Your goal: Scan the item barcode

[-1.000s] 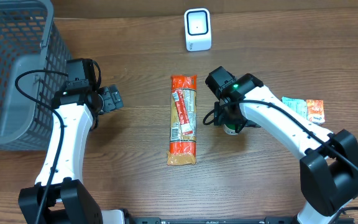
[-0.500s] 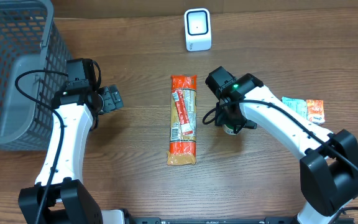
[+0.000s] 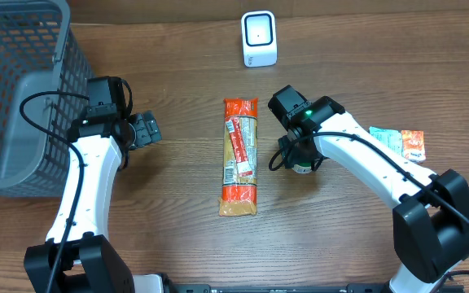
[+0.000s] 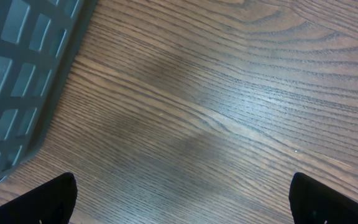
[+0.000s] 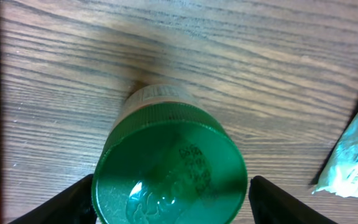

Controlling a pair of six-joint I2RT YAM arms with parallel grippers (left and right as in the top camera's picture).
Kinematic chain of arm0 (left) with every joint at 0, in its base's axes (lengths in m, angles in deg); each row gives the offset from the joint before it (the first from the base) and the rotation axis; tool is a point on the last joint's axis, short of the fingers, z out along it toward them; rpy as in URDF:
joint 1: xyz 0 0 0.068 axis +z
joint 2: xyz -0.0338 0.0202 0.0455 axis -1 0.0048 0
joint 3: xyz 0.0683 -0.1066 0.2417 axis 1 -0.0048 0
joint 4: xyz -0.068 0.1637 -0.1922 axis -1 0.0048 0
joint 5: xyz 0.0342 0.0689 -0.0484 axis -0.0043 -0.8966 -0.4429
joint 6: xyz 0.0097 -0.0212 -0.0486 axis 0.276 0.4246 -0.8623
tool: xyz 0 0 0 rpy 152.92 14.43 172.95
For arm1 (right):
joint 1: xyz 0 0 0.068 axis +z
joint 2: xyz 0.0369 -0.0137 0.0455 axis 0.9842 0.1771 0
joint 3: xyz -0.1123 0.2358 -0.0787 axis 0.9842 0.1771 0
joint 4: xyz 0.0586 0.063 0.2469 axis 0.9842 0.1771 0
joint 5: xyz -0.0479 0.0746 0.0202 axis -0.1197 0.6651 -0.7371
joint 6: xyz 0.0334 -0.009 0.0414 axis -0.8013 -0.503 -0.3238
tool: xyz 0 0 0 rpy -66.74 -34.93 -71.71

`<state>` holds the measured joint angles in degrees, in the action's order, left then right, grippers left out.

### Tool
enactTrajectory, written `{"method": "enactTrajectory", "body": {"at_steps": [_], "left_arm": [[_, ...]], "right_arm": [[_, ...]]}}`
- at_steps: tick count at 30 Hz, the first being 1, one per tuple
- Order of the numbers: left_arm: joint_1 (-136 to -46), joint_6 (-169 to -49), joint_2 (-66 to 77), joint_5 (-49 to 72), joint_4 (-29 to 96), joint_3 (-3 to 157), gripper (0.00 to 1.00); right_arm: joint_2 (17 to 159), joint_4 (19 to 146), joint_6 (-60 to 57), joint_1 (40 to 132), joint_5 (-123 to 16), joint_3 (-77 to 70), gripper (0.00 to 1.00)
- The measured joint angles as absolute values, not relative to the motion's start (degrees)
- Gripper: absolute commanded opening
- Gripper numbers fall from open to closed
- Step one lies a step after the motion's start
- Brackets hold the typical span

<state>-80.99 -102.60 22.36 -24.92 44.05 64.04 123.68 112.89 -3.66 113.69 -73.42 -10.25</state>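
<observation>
Brown wood-grain desk (image 3: 177,244), orange packet (image 3: 240,156) with white label stripe, glossy green lid (image 5: 169,165) right of the packet, white scanner (image 3: 259,39) beyond it, grey lattice basket (image 3: 23,89) left, orange-and-teal sachets (image 3: 401,142) right.

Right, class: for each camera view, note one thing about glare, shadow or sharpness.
Overhead: even light, sharp throughout, the white scanner brightest. Left wrist: a pale sheen on the table, the fingertips dark and blurred. Right wrist: the green lid carries bright reflections, with a shadow on the table beyond.
</observation>
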Motion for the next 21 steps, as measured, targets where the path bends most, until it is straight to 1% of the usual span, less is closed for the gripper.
{"method": "enactTrajectory", "body": {"at_steps": [2,5,6,9,13,15,18,21], "left_arm": [[-80.99,-102.60,22.36,-24.92,44.05,64.04,1.00],[-80.99,-102.60,22.36,-24.92,44.05,64.04,1.00],[-80.99,-102.60,22.36,-24.92,44.05,64.04,1.00],[-80.99,-102.60,22.36,-24.92,44.05,64.04,1.00],[-80.99,-102.60,22.36,-24.94,44.05,64.04,1.00],[-80.99,-102.60,22.36,-24.92,44.05,64.04,1.00],[-80.99,-102.60,22.36,-24.92,44.05,64.04,1.00],[-80.99,-102.60,22.36,-24.92,44.05,64.04,1.00]], "right_arm": [[123.68,112.76,-4.25,113.71,-73.84,-10.25,0.82],[123.68,112.89,-7.85,113.69,-73.88,-10.25,0.89],[123.68,113.07,-9.40,113.69,-73.80,-10.25,0.89],[123.68,113.33,-16.38,113.69,-73.27,-10.25,1.00],[123.68,113.29,-25.75,113.71,-72.72,-10.25,0.99],[123.68,113.05,-29.32,113.71,-72.64,-10.25,0.96],[123.68,111.91,-32.51,113.69,-72.29,-10.25,0.95],[123.68,111.58,-33.97,113.71,-72.24,-10.25,0.92]]}}
